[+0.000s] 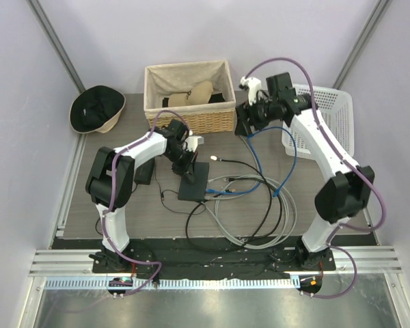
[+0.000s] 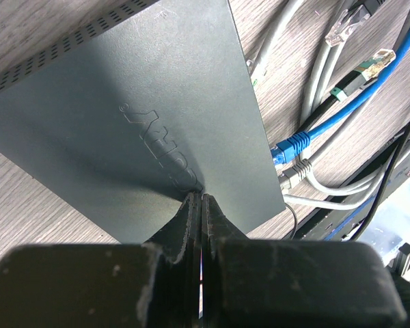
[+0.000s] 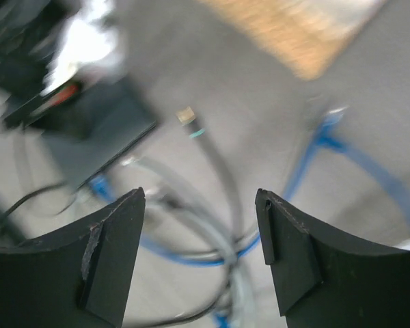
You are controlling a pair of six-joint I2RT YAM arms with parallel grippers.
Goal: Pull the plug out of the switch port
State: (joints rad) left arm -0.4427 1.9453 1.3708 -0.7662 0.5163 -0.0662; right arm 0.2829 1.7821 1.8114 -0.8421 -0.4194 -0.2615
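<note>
Leave the left fingers as seen: shut tip to tip and planted on the lid of the black network switch, left of centre on the worktop, pinning it against any slide. Press straight down, not at a slant, to avoid tipping one edge up. Look along the right-hand narrow edge of the switch for the switch port, filled at present by the blue plug, with a grey plug seated just beside it. Cannot tell from the wording alone which to take; pick one and grip only that. Ignore the loose plugs lying among the cables further right, already free of any socket. Bring down and leftward the right fingers, spread wide apart, empty, raised to the far right of the switch near the wicker basket and well apart from the plug. Straddle the plug's moulded body rather than the cable, close firmly, and squeeze the latch tab if reachable (its side not visible here). Then draw straight rightward, level with the worktop and in line with the port. Avoid twisting or lifting, for fear of jamming the latch or dragging the neighbouring plug.
</note>
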